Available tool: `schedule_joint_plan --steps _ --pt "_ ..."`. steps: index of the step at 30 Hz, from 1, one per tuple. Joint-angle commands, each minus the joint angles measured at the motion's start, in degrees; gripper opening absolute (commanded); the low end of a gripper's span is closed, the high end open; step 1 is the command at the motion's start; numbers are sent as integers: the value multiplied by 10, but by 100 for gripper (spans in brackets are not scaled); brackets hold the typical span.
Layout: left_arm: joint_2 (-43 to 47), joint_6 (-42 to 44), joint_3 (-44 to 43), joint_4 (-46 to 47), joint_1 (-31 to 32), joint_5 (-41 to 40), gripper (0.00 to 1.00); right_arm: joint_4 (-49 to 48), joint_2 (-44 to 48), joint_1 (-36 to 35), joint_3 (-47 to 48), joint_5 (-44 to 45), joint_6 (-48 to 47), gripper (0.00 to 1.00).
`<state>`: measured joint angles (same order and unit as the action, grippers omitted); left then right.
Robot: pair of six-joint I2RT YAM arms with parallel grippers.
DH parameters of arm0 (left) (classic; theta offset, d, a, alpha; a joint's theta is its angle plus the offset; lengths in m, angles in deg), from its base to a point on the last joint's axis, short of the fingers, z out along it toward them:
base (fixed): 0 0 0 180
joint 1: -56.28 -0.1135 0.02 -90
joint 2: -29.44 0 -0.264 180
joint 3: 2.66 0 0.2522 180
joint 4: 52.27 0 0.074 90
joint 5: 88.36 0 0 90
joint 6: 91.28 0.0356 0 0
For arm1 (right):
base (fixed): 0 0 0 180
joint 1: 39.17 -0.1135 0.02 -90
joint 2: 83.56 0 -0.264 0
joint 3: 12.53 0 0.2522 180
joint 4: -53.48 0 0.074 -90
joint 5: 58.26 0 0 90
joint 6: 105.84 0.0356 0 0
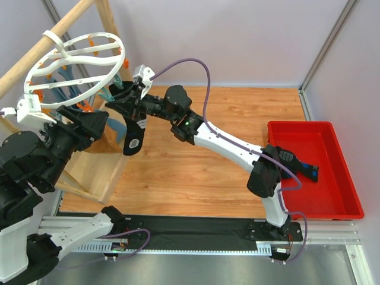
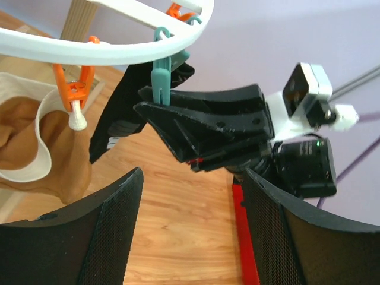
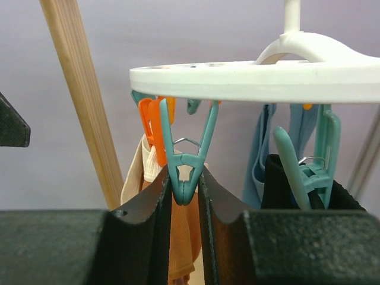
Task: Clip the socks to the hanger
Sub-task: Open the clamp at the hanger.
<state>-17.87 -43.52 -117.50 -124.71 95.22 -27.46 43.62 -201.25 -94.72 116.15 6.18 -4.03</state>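
Note:
The white ring hanger (image 1: pixel 71 65) hangs from a wooden rod at the far left. It also shows in the right wrist view (image 3: pixel 255 80). One black sock (image 1: pixel 133 139) hangs from its near rim, held by a teal clip (image 3: pixel 309 172). This sock also shows in the left wrist view (image 2: pixel 116 122). My right gripper (image 3: pixel 184 181) reaches up under the rim, and its fingers press both sides of another teal clip (image 3: pixel 184 163), whose tip is closed and empty. My left gripper (image 2: pixel 193 225) is open and empty just below the hanger. The other black sock (image 1: pixel 307 171) lies in the red tray.
Tan socks (image 3: pixel 181 237) and teal-blue socks (image 3: pixel 261 148) hang from other clips. An orange clip (image 2: pixel 74 89) holds a tan sock. The wooden rack (image 1: pixel 95 160) stands under the hanger. The red tray (image 1: pixel 332 205) sits at the table's right side.

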Motion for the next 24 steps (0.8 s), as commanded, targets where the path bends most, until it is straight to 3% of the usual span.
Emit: schedule_joint_plan --steps 1,6,9,14,18,21,24 --pt "-37 -127 -64 -49 2 -38 74 94 40 -26 -2 67 -115 0" --pt "-94 -214 -137 -124 1 -67 74 141 44 -37 1 126 -234 0" --pt "-146 -263 -224 -197 2 -79 69 148 48 -45 -10 164 -299 0" --pt "-185 -319 -255 -272 0 -131 65 132 60 -52 -25 198 -344 0" --pt "-207 -311 -273 -275 -2 -133 55 100 74 -59 -50 217 -383 0" --pt "-239 -280 -292 -282 -22 -130 59 97 74 -60 -50 213 -406 0" --pt "-254 -265 -271 -281 -76 -74 63 87 79 -60 -63 198 -432 0"
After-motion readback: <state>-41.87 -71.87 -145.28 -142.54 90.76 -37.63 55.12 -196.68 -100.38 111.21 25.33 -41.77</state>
